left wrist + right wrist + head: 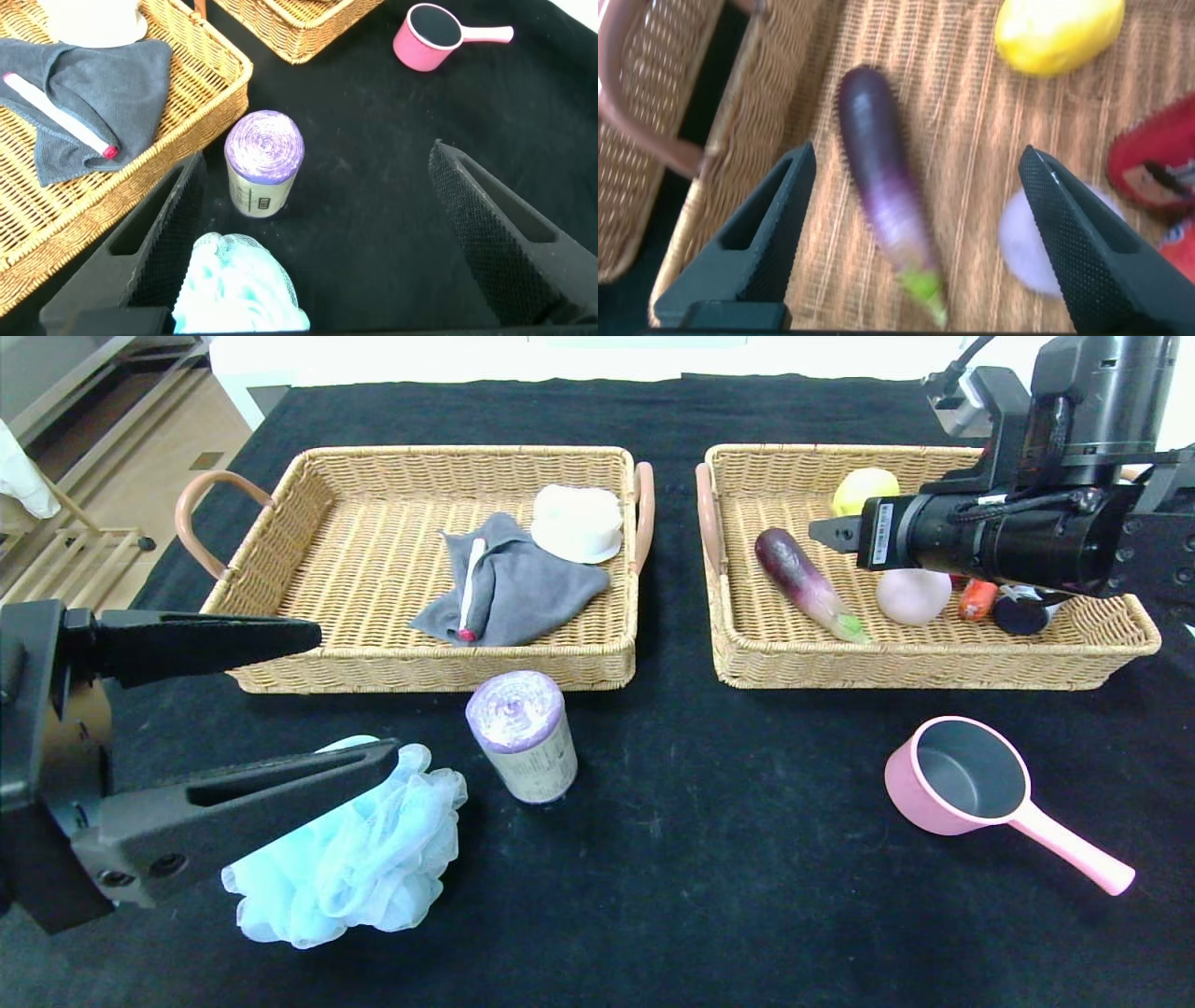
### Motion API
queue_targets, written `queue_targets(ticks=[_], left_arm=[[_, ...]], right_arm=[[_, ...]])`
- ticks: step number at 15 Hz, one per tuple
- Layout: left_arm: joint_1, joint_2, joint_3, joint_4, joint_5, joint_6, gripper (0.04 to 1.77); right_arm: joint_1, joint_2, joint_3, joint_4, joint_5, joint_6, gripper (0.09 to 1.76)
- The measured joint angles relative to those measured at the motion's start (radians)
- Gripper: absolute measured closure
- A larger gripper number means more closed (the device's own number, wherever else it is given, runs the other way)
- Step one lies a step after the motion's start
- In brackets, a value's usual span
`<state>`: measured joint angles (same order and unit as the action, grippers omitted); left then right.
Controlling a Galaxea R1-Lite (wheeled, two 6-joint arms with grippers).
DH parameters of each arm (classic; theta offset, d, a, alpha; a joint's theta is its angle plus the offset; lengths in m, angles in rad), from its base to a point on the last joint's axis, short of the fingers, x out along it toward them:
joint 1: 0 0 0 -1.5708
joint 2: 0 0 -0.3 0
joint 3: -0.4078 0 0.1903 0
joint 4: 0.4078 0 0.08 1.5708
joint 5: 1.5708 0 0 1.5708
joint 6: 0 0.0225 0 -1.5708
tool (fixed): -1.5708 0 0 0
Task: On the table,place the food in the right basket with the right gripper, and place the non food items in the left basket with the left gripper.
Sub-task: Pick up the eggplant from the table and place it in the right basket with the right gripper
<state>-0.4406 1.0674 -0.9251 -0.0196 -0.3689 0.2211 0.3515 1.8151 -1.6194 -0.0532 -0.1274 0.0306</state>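
a wide tabletop (709, 859) covered in black fuzzy cloth carries two shallow rectangular tan wicker baskets with brown loop handles, side by side and apart. the left basket (373, 663) holds three things: a crumpled grey cloth (527, 588), a thin white stick with a red tip (470, 590) lying on the cloth, and a round white lidded tub (577, 523) touching the cloth's far edge. the right basket (915, 663) holds a glossy purple eggplant with a pale green tip (808, 583), lying loose on the weave, a pale pink round ball (913, 595), a smooth yellow lemon-shaped fruit (864, 490) near the far wall, a small orange piece (977, 599) and a dark rounded thing (1019, 614) partly hidden under the arm. in the right wrist view a red object (1153, 173) shows beside the pink ball.

the right pincer (924, 243), two long black wedge fingers on a thick black cylindrical arm, hangs over the right basket with its fingers spread wide on either side of the eggplant, gripping nothing.

three non food items lie on the cloth in front of the baskets: a fluffy light-blue mesh bath pouf (364, 859), an upright lilac bag roll with a white paper label (525, 735) just before the left basket, and a small pink saucepan, dark grey inside, with a long pink handle (971, 782) before the right basket.

the left pincer (355, 695), of the same build, hovers at the near left, fingers wide apart and empty, the lower finger over the pouf
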Motion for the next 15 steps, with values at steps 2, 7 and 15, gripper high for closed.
queue_targets(ticks=[2,7,15], left_arm=[[0.000,0.000,0.000,0.001,0.000,0.000,0.09],[-0.001,-0.001,0.000,0.001,0.000,0.001,0.09],[0.000,-0.003,0.000,0.001,0.000,0.001,0.09]], right_arm=[[0.006,-0.034,0.005,0.057,0.001,0.000,0.22],[0.017,-0.138,0.041,0.189,0.001,0.000,0.18],[0.011,-0.301,0.064,0.508,0.000,0.005,0.16]])
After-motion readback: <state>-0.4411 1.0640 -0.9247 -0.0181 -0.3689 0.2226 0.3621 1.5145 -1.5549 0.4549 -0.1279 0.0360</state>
